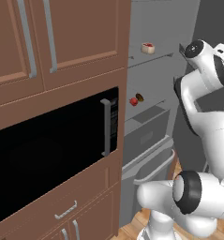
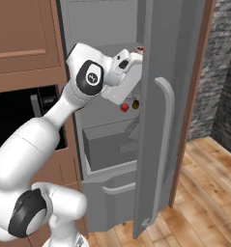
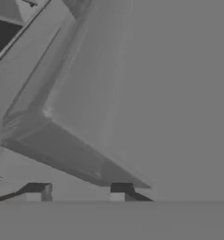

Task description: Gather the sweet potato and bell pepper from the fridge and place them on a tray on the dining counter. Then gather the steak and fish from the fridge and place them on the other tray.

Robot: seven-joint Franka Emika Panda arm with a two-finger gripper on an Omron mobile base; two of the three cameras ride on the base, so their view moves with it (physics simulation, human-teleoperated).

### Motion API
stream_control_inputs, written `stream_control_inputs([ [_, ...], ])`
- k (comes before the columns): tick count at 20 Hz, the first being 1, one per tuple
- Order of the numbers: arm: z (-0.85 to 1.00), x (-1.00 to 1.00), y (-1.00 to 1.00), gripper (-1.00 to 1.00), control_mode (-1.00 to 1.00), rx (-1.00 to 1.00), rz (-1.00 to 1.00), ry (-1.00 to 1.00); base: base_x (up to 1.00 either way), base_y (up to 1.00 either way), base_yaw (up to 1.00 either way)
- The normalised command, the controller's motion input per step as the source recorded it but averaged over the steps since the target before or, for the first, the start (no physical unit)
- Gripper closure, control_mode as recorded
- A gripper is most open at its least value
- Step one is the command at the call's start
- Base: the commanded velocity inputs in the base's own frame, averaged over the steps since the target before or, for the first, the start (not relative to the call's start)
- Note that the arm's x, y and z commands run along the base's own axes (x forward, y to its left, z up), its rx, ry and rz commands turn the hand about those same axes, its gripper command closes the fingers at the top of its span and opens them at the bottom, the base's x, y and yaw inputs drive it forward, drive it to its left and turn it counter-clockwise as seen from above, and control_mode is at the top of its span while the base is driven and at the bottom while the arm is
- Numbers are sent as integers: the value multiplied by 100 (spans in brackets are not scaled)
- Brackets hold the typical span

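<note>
Open around nothing I can make out, the claw (image 3: 76,191) sits up by the edge of the open fridge door (image 2: 158,120), its two tips facing bare grey panel. On the middle shelf (image 1: 148,104) behind it lie what I take to be the red bell pepper (image 1: 133,101) and a brownish sweet potato (image 1: 139,97); something pale with red, maybe the steak (image 1: 147,48), rests one shelf higher. To my eye nothing has been gathered yet, so every item is still to be carried over
</note>
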Motion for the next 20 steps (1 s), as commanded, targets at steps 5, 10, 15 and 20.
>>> stream_control_inputs([
  [5, -20, 30, -100, -100, -100, 0, -5, 9, 0, 0, 0],
  [10, -33, 45, -100, -100, -100, 0, -2, 9, 0, 0, 0],
  [15, -8, 38, -100, -100, -100, 0, 0, 5, 0, 0, 0],
  [20, -4, -87, -19, -100, -100, -3, 1, -15, 0, 0, 0],
])
